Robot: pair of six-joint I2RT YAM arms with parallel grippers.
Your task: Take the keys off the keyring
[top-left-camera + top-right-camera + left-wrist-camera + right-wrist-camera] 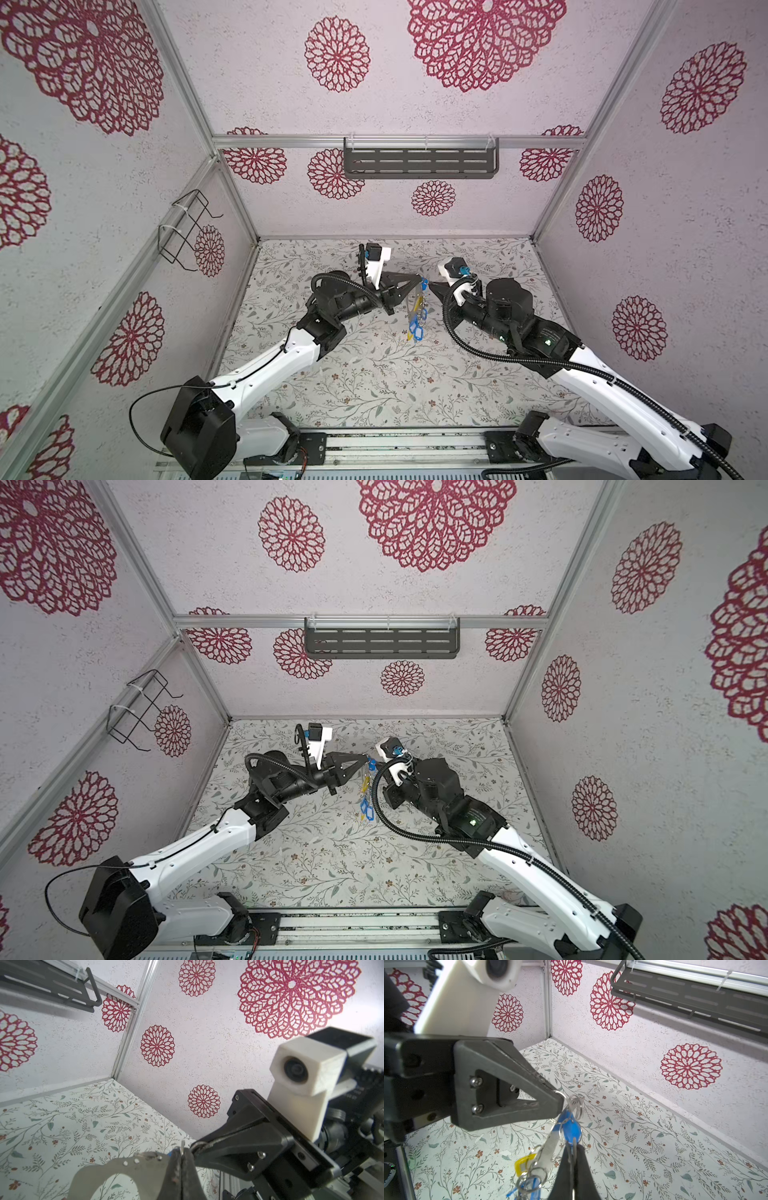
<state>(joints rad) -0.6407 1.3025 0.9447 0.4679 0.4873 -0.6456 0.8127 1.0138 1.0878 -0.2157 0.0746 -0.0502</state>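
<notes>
**Top views.** Both arms reached in over the middle of the flowered tabletop (353, 374). The left hand (419, 277) and right hand (432, 285) met almost tip to tip above it. The keys (417, 326) hung in a bunch just under that meeting point, blue and yellow, off the surface as far as we could judge. In a top view the right hand's tips sat hidden behind its own wrist camera, and only a blue key tag (371, 764) showed beside it.

**Left wrist view.** The left hand (181, 1155) had its fingers pressed together on the flat grey keyring (124, 1171), gripping the band near its small holes. The rest of the hoop stuck out from the tips over the tabletop. The right hand (194, 1146) came in close against it, tips together.

**Right wrist view.** The right hand (573, 1148) pinched the near end of the blue key tag (569, 1128), with no gap between its fingers. The left hand (559, 1098) held on just beyond it. The keyring (550, 1148) showed edge-on there as a pale grey strip. Small silver loops (577, 1103) clustered by the left hand's tip. A yellow key tag (524, 1164) and more blue hung further along the bunch.

**Progress.** Every tag we could see was on the bunch, and we found none lying loose on the tabletop in any view. We judged the job barely begun: hoop steadied, first key gripped, none off. That tag's loop had yet to be worked off the hoop, and then each of the others.
</notes>
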